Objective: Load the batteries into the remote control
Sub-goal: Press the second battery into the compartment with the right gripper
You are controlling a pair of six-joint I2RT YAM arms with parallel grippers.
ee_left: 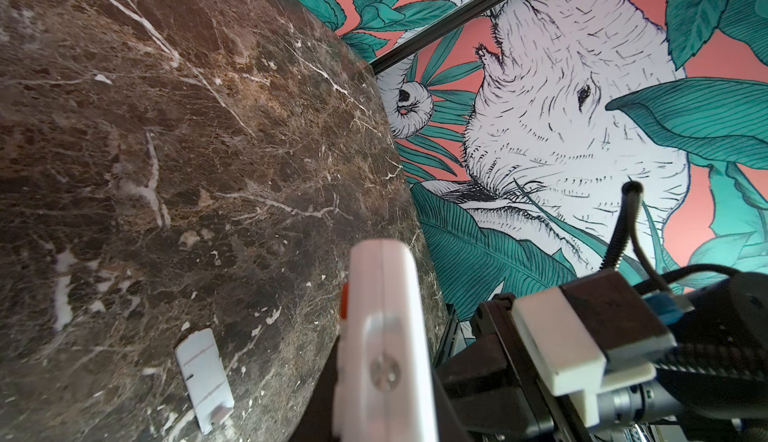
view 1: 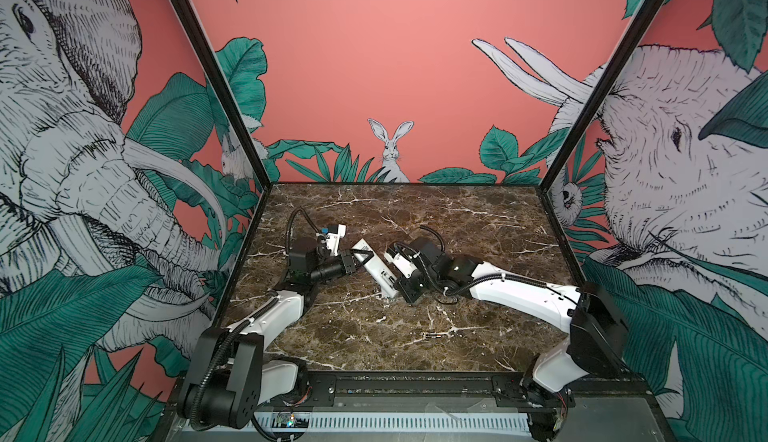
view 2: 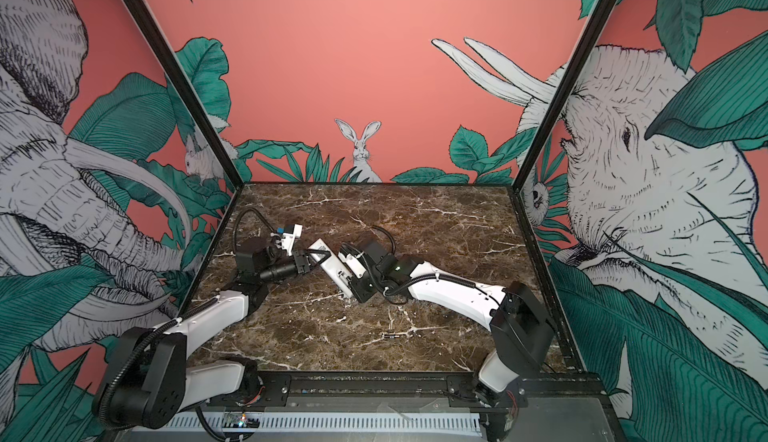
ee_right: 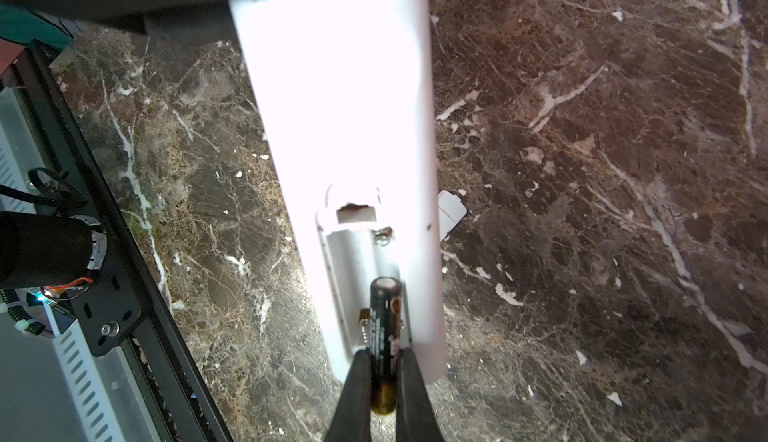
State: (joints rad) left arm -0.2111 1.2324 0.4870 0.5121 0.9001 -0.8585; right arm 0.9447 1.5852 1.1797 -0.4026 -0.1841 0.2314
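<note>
Right up close, the right pincer (ee_right: 383, 357) is clamped on one battery (ee_right: 384, 319), gripping it near its back end. The battery's nose pokes over the open battery bay (ee_right: 357, 261) just ahead of the tips. The biggest thing around is the remote control (ee_right: 345, 107), plain back facing up, with the left pincer (view 1: 360, 260) shut on its far end over the marble table (view 1: 457, 232). Looks to me like we're mid-insert on battery one. Next it needs laying flat into a slot and a shove against the spring, and I can't tell polarity from here. The white cover (ee_left: 203, 373) lies flat on the table beside the remote, apart from both pincers. The second battery (view 1: 434, 335) lies behind the right pincer, well apart. The bay itself looks clear to me.
</note>
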